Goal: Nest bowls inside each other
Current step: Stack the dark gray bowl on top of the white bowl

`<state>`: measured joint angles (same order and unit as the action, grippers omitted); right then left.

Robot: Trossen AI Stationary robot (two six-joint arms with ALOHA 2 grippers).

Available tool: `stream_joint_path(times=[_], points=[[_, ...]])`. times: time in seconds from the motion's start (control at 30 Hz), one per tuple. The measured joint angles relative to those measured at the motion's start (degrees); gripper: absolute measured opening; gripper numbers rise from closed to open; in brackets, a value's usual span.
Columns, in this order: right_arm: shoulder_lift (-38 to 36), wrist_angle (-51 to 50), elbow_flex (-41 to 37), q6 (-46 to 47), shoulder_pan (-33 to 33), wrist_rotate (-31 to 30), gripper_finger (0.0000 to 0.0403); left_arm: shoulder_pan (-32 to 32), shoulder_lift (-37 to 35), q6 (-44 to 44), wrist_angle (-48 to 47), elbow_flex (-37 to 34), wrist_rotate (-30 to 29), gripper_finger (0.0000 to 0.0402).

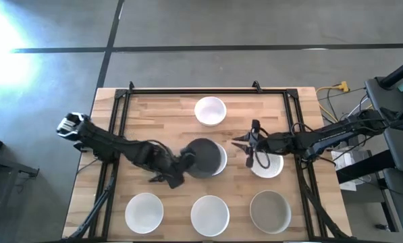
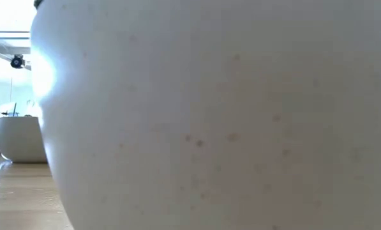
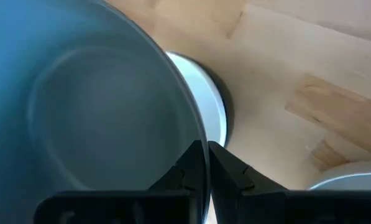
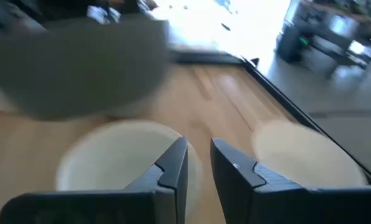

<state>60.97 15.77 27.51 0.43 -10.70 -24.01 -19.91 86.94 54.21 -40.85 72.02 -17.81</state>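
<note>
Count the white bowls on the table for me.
5 white bowls: one at the high view's top, one mid-table under the grey bowl at, one beneath the right gripper at, two in the bottom row. Nested ones may be hidden.

Low view across the table. The curved outer wall of a white bowl [image 2: 228, 128] stands very near the camera and fills almost the whole picture, its surface faintly speckled. At far left, a second white bowl [image 2: 19, 137] rests upright on the light wooden tabletop [image 2: 18, 198], with a bright, washed-out room behind it.
</note>
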Motion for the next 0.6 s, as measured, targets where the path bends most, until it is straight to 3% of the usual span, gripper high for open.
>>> stream_joint_path(times=[0.17, 0.27, 0.6], points=[[-2.24, -5.12, 0.0, 3.1, 1.03, -3.13, 0.0063, 2.1, 6.4, 4.62, -5.81, 7.61, 0.96, 0.0], [-4.18, -6.78, 0.0, 3.34, 0.98, -3.15, 0.0063, 4.77, 8.4, 6.62, -6.23, 9.78, 6.05, 0.0], [-7.97, -12.48, 0.0, 6.05, 0.98, -3.13, 0.0063, 12.38, 10.06, 6.6, -6.15, 9.18, 10.87, 0.0]])
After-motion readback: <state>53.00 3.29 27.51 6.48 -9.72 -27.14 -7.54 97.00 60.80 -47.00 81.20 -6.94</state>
